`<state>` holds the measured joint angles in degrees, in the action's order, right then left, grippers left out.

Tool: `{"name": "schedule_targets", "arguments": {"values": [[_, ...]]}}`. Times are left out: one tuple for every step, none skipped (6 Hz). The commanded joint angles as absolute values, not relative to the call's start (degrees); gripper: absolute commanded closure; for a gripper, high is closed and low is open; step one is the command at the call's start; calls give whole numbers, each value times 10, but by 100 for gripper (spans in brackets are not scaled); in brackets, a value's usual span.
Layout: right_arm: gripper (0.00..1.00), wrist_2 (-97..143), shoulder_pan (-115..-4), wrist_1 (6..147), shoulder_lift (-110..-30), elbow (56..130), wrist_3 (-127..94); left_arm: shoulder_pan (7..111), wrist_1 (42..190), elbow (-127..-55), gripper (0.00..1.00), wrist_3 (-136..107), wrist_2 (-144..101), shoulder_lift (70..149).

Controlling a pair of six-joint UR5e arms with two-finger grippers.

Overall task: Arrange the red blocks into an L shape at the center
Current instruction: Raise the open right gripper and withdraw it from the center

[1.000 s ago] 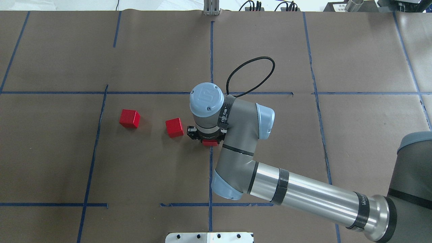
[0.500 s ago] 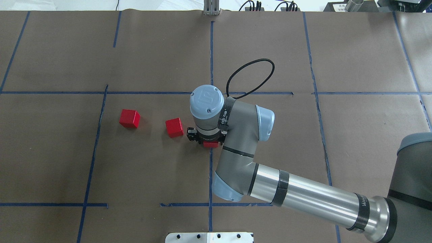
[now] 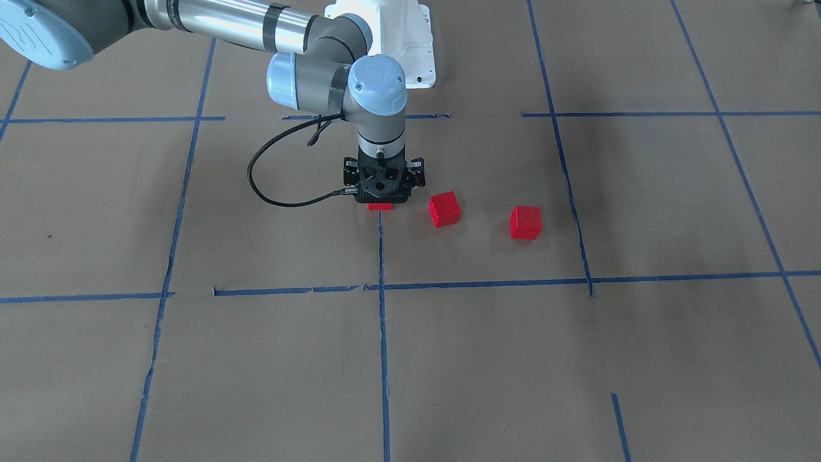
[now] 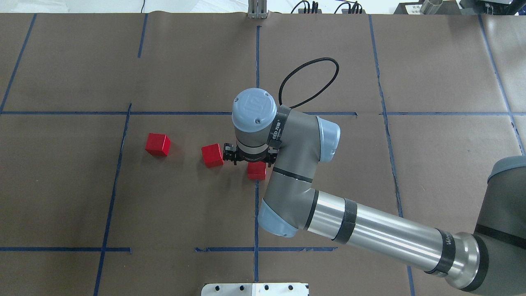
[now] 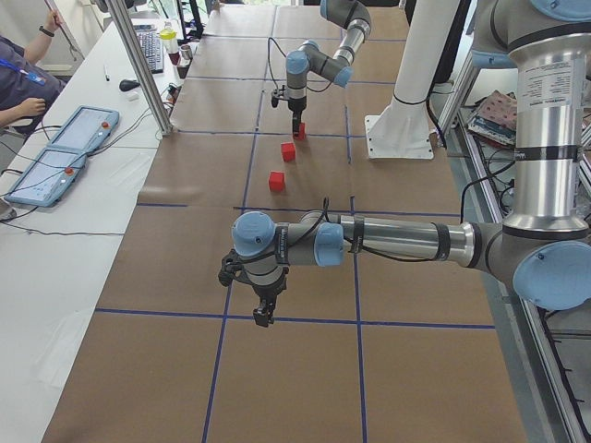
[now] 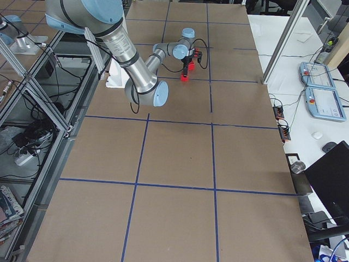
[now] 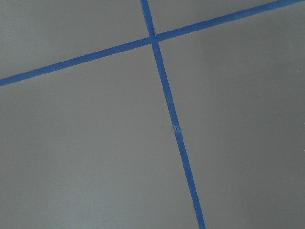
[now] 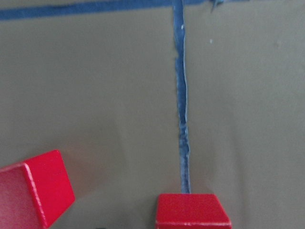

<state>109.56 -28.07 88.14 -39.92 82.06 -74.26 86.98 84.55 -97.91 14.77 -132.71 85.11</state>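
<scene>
Brown paper ruled in blue tape covers the table [image 4: 82, 197]. One red block [image 4: 257, 172] is set at the center [image 4: 185, 205], on the blue tape line [image 3: 380, 256], directly under the right gripper [image 4: 249, 158], whose jaws appear parted and clear of it. The nearest block [image 4: 212, 155] is best gripped squarely and laid flush against it, and the far block [image 4: 157, 144] added at a right angle. Whether the left gripper [image 5: 263, 314] is spread cannot be told.
</scene>
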Motion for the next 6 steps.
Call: {"name": "schedule_targets", "arguments": {"values": [[0,1151,-363,930,-401,876,-696,867,846,-986,0,149,-1327,853],[0,1200,-425,959,-422,887,-613,856,845,-986,0,147,-1326,855],[0,1235,-479,960,-474,904,-537,854,862,-987,0,142,-1327,864],[0,1255,-535,965,-521,914,-440,854,922,-988,0,142,-1325,867],[0,1273,-592,988,-553,918,-342,853,982,-988,0,141,-1328,881],[0,1287,-646,1019,-592,938,-238,850,982,-989,0,118,-1329,894]]}}
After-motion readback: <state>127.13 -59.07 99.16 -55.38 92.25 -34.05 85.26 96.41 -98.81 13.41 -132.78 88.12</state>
